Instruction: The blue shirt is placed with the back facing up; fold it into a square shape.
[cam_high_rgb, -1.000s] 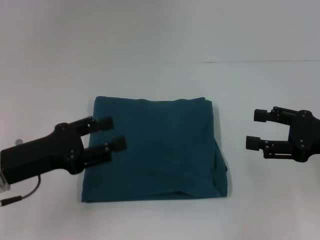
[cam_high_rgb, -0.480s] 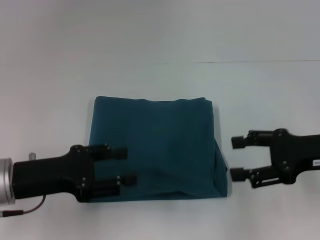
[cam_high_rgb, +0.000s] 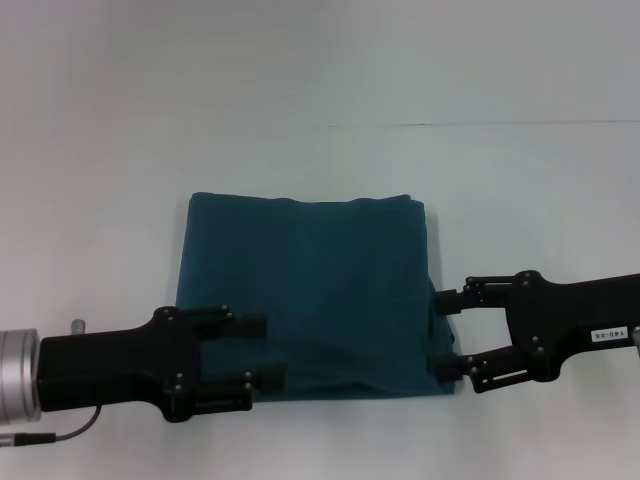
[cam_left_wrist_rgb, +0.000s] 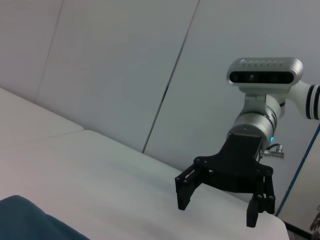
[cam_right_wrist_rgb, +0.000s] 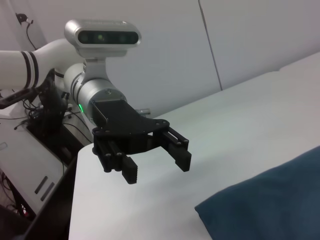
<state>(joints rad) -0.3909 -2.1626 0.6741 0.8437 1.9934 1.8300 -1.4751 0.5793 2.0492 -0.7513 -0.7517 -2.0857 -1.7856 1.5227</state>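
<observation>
— Closing in from both sides since 0.5 s ago: black left gripper (cam_high_rgb: 258, 352) now sliding farther over the near left corner of the folded dark teal-blue fabric shirt (cam_high_rgb: 310, 295), black right gripper (cam_high_rgb: 446, 334) now reaching above the near right edge, no longer off to its side.

— Lying where, that shirt?

— Lying flat near the middle of the white table (cam_high_rgb: 320, 170), folded into a rough rectangle, plain side up, far edge slightly rumpled, right edge showing stacked layers.

— Jaws?

— Spread on both. Left: 2 fingers pointing toward the right arm, overlapping the cloth near the front fold, not pinching anything visible. Right: 2 fingers pointing toward the left arm, tips right over the cloth's layered side edge, gap between them open; hovering well above it, not touching.

— Showing anything more from the wrists?

— Looking across the table in each. Right gripper (cam_left_wrist_rgb: 221, 212) appearing in the left wrist view with fingers parted above the tabletop, a corner of the shirt (cam_left_wrist_rgb: 30, 222) at the frame edge. Left gripper (cam_right_wrist_rgb: 157, 166) appearing in the right wrist view, likewise parted, with the shirt (cam_right_wrist_rgb: 270, 200) lying nearby.
</observation>
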